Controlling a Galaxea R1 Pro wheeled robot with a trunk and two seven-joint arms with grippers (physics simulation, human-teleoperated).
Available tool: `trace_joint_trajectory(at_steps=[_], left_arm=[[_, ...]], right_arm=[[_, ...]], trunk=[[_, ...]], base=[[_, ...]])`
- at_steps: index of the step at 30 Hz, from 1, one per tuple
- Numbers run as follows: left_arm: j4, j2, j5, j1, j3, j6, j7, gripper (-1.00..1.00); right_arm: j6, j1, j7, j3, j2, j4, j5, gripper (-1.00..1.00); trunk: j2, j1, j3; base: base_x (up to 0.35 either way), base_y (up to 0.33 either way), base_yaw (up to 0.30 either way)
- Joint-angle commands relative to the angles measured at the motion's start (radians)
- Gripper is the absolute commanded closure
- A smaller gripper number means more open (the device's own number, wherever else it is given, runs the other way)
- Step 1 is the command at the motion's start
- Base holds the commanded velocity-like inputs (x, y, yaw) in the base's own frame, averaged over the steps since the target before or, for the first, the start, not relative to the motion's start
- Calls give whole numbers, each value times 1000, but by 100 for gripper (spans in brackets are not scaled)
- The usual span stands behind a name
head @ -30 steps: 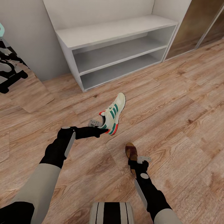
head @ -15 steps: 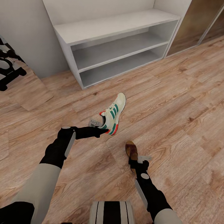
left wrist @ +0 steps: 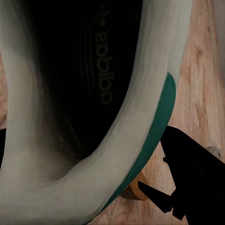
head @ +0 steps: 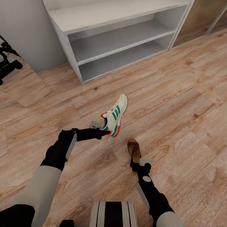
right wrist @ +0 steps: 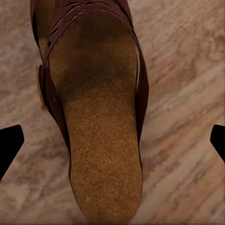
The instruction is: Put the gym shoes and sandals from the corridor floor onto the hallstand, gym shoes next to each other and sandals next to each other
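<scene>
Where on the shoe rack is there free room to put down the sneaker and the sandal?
Both open slots of the hallstand and its flat top are bare. It is crowded only near the arms, where the gym shoe and the sandal sit close together.

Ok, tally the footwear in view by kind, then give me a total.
Gym shoes: 1, the sneaker at the left pincer
Sandals: 1, the brown sandal ahead of the right pincer
Total: 2

A grey wall (head: 25,31) rises to my left, black wheeled equipment (head: 8,61) beside it; brown sliding panels (head: 201,19) stand far right.
</scene>
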Motion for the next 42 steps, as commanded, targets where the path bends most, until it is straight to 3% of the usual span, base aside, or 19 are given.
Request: trace_joint_trajectory(at_steps=[1,4,16,20,30,42], left_arm=[[-1,0,5,0,1,9,-4,100],[-1,0,5,0,1,9,-4,100],[-1,1,4,0,1,9,-4,100],[-1,0,4,0,0,9,-4,100],[-1,1,5,0,0,9,-4,100],[-2,6,3,0,5,9,-80,100]], right_arm=[[4,0,-7,3,0,-1,0,-100],[4,0,-7,4,0,-2,0,-100],[1,0,-8,6,0,-6,0,-100],[-13,0,-8,6,0,-5,0,-100],[-19,0,-8,6,0,-4,0,-100],[-19,0,-9,6,0,-3,2,-100]], trunk=[[0,0,-5],[-1,2,-20],[-1,2,-25],[-2,3,-41],[-2,3,-51],[-4,8,-92]], base=[[0,0,0],[0,0,0],[0,0,0],[0,0,0],[0,0,0],[0,0,0]])
